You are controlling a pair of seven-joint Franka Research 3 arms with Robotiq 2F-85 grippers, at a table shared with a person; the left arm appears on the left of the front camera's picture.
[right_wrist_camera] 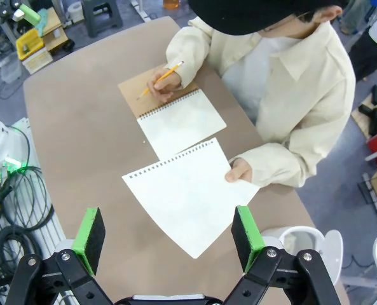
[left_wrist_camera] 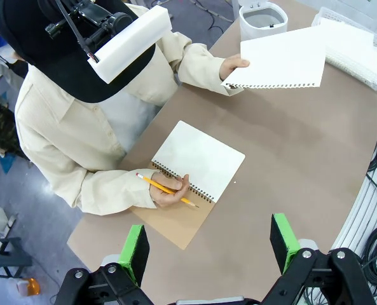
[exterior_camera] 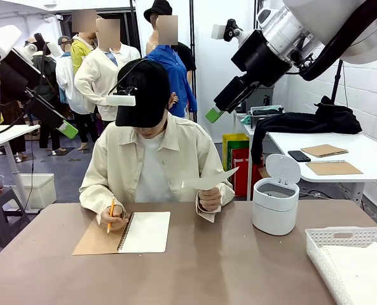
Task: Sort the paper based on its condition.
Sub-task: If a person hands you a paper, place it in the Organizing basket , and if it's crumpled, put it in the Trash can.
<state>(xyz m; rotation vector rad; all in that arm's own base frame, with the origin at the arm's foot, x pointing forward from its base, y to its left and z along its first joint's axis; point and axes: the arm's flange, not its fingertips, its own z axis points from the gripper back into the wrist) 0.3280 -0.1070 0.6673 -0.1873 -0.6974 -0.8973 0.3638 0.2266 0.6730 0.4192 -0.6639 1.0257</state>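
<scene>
Right gripper (right_wrist_camera: pixel 168 230) up over the table, green-padded fingers spread wide, nothing between them. Thin white loose sheet with a perforated edge (right_wrist_camera: pixel 188 194) lies ahead of it, held off the table by the person's hand (right_wrist_camera: pixel 239 171). Left gripper (left_wrist_camera: pixel 210 240) equally spread and empty; open spiral-bound notebook with brown cover (left_wrist_camera: pixel 198 159) ahead of it

Brown table (exterior_camera: pixel 226 267) with open spiral notebook (exterior_camera: pixel 147 232), small white bin (exterior_camera: pixel 274 213), white lattice basket (exterior_camera: pixel 320 264).

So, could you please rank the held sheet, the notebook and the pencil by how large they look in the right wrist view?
1. held sheet, though it is raised nearer the camera, so its lead is unsure
2. notebook
3. pencil
</scene>
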